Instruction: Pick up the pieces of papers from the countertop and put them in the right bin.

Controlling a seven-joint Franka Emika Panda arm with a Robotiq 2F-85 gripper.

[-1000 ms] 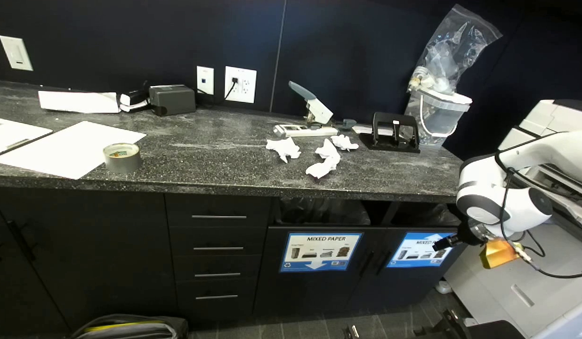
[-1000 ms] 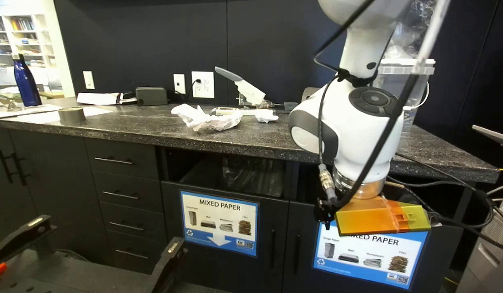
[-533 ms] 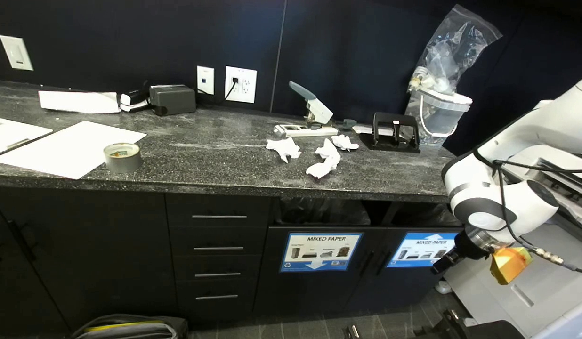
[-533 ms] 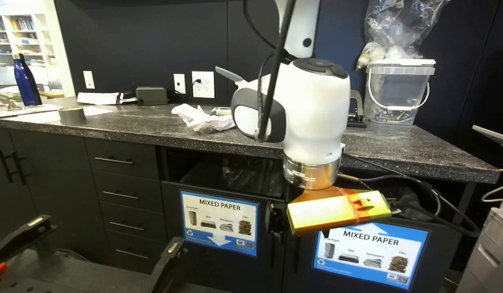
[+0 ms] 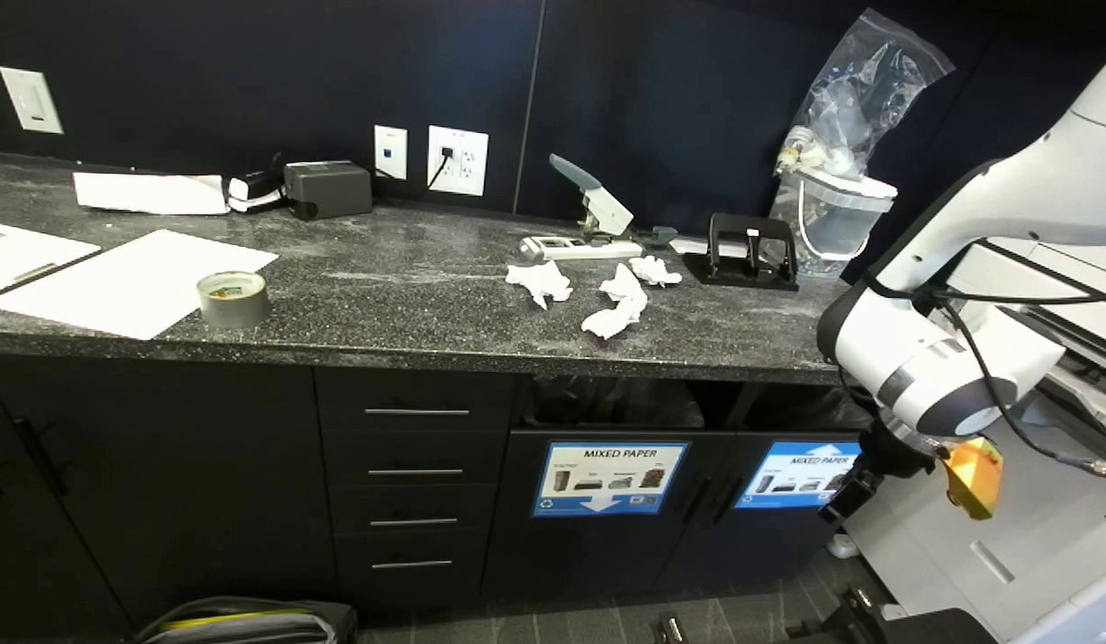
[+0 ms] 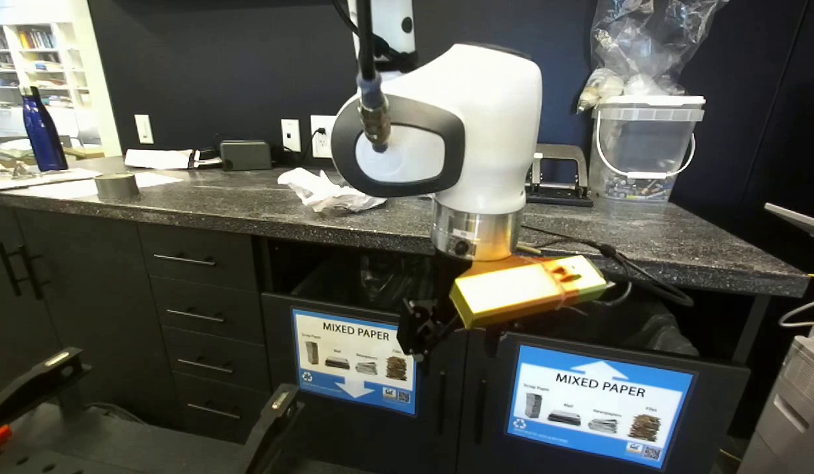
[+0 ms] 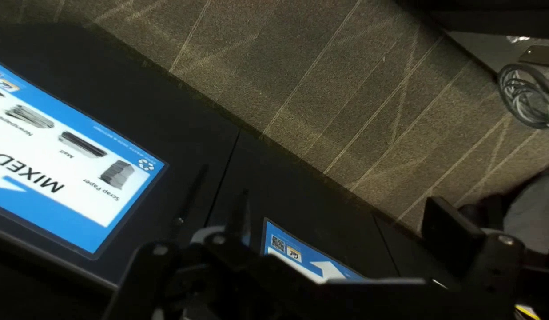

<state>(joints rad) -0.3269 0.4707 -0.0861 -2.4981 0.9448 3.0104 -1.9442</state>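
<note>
Three crumpled white pieces of paper lie on the dark speckled countertop [image 5: 410,313]: a left piece [image 5: 540,283], a longer middle piece [image 5: 619,306] and a small right piece [image 5: 655,271]. Another exterior view shows white paper [image 6: 328,191], with my arm covering part of that area. Below the counter, the right bin [image 6: 660,329] shows a plastic liner behind its sign; its inside is mostly hidden. My gripper [image 7: 343,222] hangs in front of the cabinet doors, below counter height, pointing down. Its fingers are spread wide with nothing between them.
A left bin [image 5: 611,402] opens under the counter too. On the counter stand a stapler [image 5: 589,243], a hole punch [image 5: 750,255], a clear bucket [image 6: 644,148], a tape roll [image 5: 233,300] and flat sheets [image 5: 137,282]. A printer [image 5: 991,528] stands at the right.
My arm has swung leftward across an exterior view, uncovering the bucket and the right bin's sign, and the gripper tilts more steeply down. The papers have not moved.
</note>
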